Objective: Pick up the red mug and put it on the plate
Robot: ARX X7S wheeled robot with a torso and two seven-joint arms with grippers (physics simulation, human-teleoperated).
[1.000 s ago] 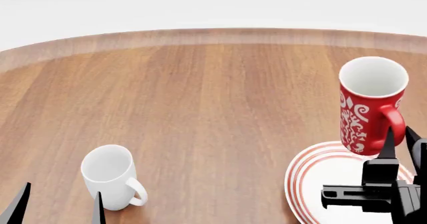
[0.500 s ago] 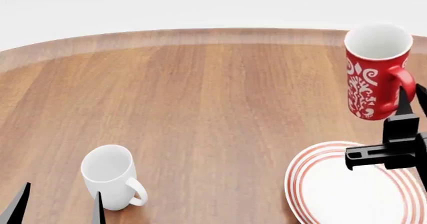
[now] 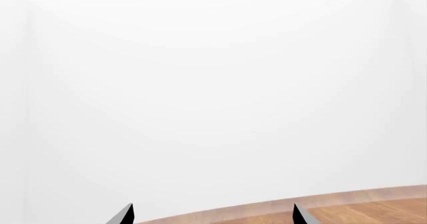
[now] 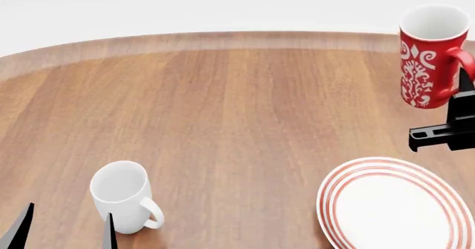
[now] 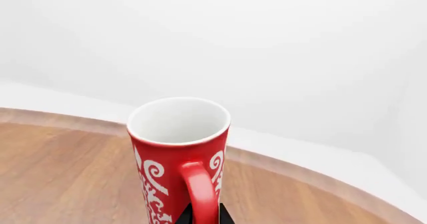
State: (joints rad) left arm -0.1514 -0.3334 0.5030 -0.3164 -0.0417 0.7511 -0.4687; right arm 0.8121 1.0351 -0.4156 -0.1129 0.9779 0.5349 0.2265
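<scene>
The red mug (image 4: 428, 57) with white swirls hangs upright in the air at the far right, well above the table and beyond the plate (image 4: 393, 205). My right gripper (image 4: 466, 88) is shut on its red handle, and in the right wrist view the mug (image 5: 175, 159) fills the middle with my gripper (image 5: 203, 215) clamped on the handle. The plate, white with red rings, lies flat at the front right with nothing on it. My left gripper (image 4: 65, 229) stands open at the front left; the left wrist view shows that gripper (image 3: 212, 215) holding nothing.
A plain white mug (image 4: 124, 196) stands upright at the front left, just right of my left fingertips. The round wooden table (image 4: 222, 104) has its curved far edge at the back, with white floor beyond it.
My right gripper has lifted the red mug up and to the right, from low over the plate's far rim to high above the table. The left arm has not moved.
</scene>
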